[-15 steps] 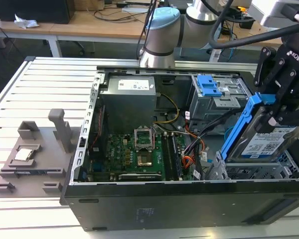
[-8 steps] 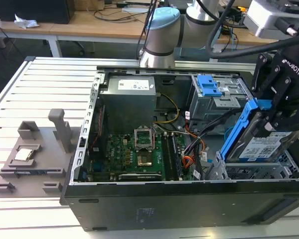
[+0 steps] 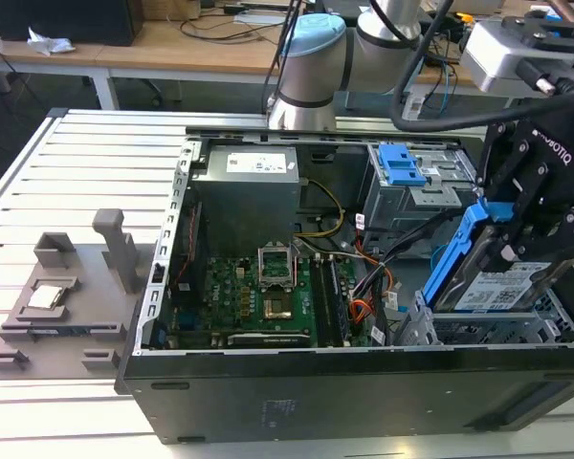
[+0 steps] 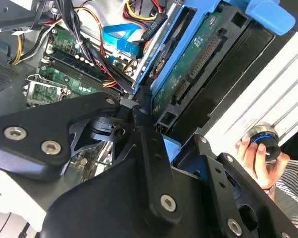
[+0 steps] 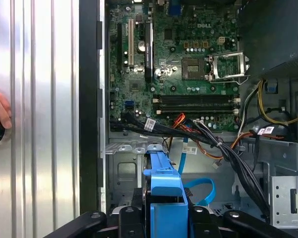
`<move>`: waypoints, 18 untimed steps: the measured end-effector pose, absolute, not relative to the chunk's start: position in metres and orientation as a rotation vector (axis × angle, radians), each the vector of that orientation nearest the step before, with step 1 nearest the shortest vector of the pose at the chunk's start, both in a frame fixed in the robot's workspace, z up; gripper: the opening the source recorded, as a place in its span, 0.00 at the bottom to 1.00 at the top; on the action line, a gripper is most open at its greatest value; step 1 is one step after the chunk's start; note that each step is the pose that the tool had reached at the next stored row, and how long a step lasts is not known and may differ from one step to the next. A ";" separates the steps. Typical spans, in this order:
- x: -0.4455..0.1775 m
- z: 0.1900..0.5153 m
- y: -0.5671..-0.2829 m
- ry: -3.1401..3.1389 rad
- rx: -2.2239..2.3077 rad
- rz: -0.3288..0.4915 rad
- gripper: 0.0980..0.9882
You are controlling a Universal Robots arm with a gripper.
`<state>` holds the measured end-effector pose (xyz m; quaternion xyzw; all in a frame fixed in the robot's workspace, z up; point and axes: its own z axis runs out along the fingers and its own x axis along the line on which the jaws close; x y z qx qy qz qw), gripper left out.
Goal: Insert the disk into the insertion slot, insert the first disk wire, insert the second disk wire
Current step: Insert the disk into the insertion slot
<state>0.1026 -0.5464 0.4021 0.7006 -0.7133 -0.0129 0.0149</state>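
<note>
Here the fingers (image 3: 505,229) are clamped on the blue edge of the disk (image 3: 493,287). The disk is tilted at the exterior view's right, its low end at the insertion slot (image 3: 478,331) inside the open computer case (image 3: 316,392).

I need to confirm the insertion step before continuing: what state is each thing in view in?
disk: held tilted over the insertion slot, not seated, connectors bare
gripper: shut on the disk's blue caddy
insertion slot: no drive seated in it
first disk wire: loose, not plugged into the disk
second disk wire: looped loose, not plugged into the disk
CPU socket: empty, frame flipped open
computer case: side open
</note>
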 end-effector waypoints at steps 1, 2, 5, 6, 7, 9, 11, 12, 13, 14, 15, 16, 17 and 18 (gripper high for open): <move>0.103 0.401 -0.546 -2.220 2.180 -0.040 0.30; 0.103 0.399 -0.546 -2.220 2.180 -0.040 0.30; 0.103 0.396 -0.546 -2.220 2.180 -0.040 0.30; 0.103 0.396 -0.546 -2.220 2.180 -0.040 0.30; 0.103 0.396 -0.546 -2.220 2.180 -0.040 0.30; 0.103 0.396 -0.546 -2.220 2.180 -0.040 0.30; 0.103 0.395 -0.546 -2.220 2.180 -0.040 0.30; 0.103 0.395 -0.546 -2.220 2.180 -0.040 0.30; 0.103 0.395 -0.546 -2.220 2.180 -0.040 0.30; 0.103 0.395 -0.546 -2.220 2.180 -0.040 0.30; 0.103 0.395 -0.546 -2.220 2.180 -0.040 0.30; 0.103 0.395 -0.546 -2.220 2.180 -0.040 0.31; 0.103 0.395 -0.546 -2.220 2.180 -0.040 0.31; 0.103 0.395 -0.546 -2.220 2.180 -0.040 0.38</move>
